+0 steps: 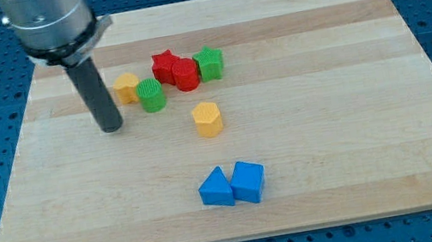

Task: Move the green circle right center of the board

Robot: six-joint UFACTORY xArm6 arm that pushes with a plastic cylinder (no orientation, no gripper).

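Observation:
The green circle point(152, 95) stands on the wooden board point(326, 103), left of centre near the view's top. A yellow block point(126, 87) touches its left side. My tip point(112, 127) is down on the board, left of and slightly below the green circle, with a small gap between them. A red star-shaped block point(163, 64), a red round block point(185, 74) and a green star-shaped block point(209, 64) form a cluster to the circle's right.
A yellow hexagonal block point(208, 119) sits below and right of the green circle. A blue triangle point(215, 188) and a blue cube-like block point(248, 181) touch each other near the view's bottom centre. A blue perforated table surrounds the board.

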